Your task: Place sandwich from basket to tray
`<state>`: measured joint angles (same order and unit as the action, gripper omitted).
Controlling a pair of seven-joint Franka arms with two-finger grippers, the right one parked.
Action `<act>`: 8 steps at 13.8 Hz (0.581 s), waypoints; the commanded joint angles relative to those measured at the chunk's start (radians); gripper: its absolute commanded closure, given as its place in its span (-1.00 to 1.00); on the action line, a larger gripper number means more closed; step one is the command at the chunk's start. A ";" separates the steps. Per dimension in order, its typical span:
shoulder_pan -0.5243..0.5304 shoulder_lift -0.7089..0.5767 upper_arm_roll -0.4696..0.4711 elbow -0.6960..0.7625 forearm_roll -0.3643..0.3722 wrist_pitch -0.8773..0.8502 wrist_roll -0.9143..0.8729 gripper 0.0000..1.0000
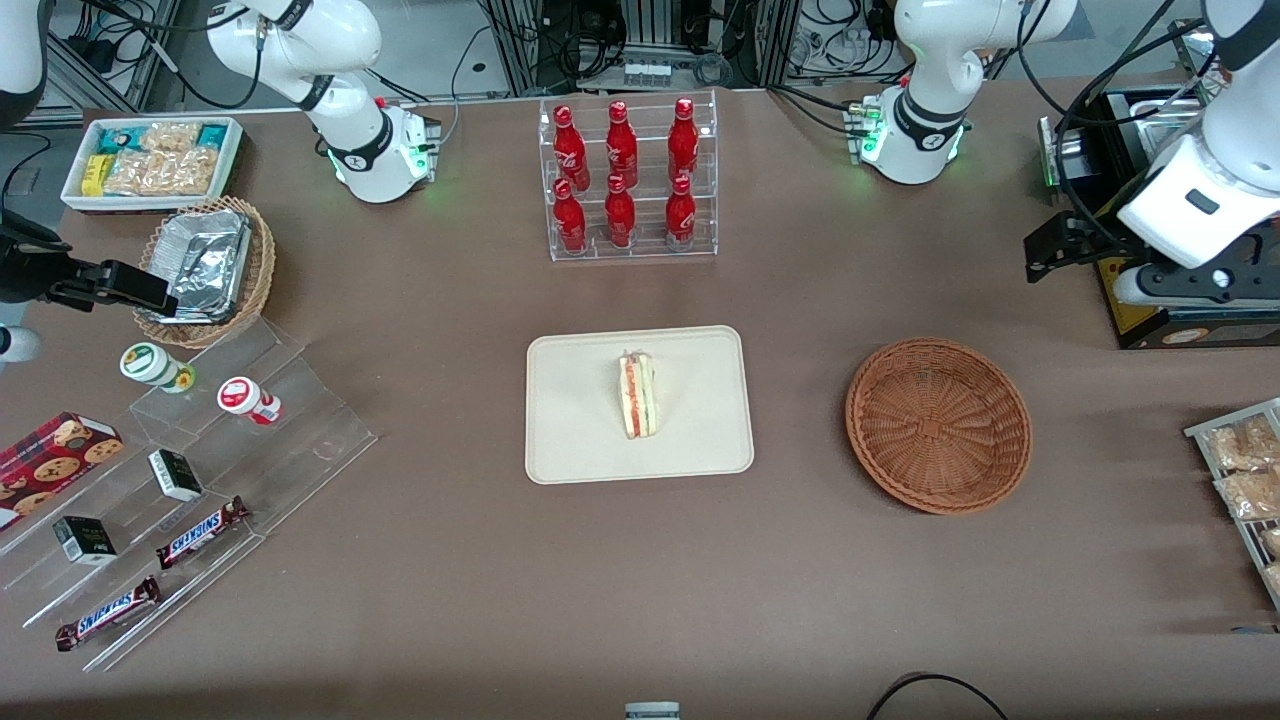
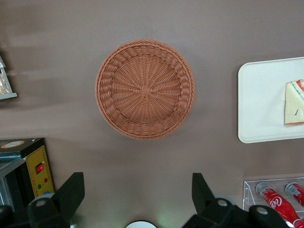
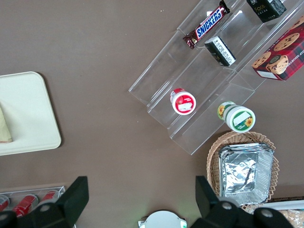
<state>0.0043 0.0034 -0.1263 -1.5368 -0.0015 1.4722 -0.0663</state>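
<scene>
The sandwich (image 1: 638, 394), a pale bread wedge with a red, orange and green stripe, lies on the beige tray (image 1: 580, 430) at the table's middle. The round reddish-brown basket (image 1: 938, 425) stands beside the tray toward the working arm's end and is empty. My left gripper (image 1: 1047, 252) hangs open and empty, raised above the table, farther from the front camera than the basket. The left wrist view looks down on the empty basket (image 2: 145, 89), the tray's end (image 2: 261, 99) and the sandwich (image 2: 294, 102). Its gripper (image 2: 137, 190) shows both dark fingers wide apart with bare table between them.
A clear rack of red bottles (image 1: 628, 180) stands farther back than the tray. A black and yellow box (image 1: 1180, 310) and a rack of snack packets (image 1: 1245, 480) sit at the working arm's end. A tan foil basket (image 1: 205, 265) and acrylic steps with snacks (image 1: 200, 470) are at the parked arm's end.
</scene>
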 commanded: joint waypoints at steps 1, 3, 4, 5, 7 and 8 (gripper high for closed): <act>0.000 0.024 0.008 0.036 -0.029 0.005 0.020 -1.00; -0.003 0.064 0.008 0.093 -0.031 0.005 0.025 -1.00; -0.007 0.069 0.010 0.105 -0.031 0.005 0.022 -1.00; -0.007 0.067 0.011 0.107 -0.026 0.008 0.028 -1.00; -0.007 0.067 0.026 0.107 -0.009 0.019 0.032 -1.00; -0.010 0.064 0.046 0.107 0.018 0.019 0.033 -1.00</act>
<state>0.0021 0.0579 -0.1120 -1.4578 -0.0096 1.4918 -0.0528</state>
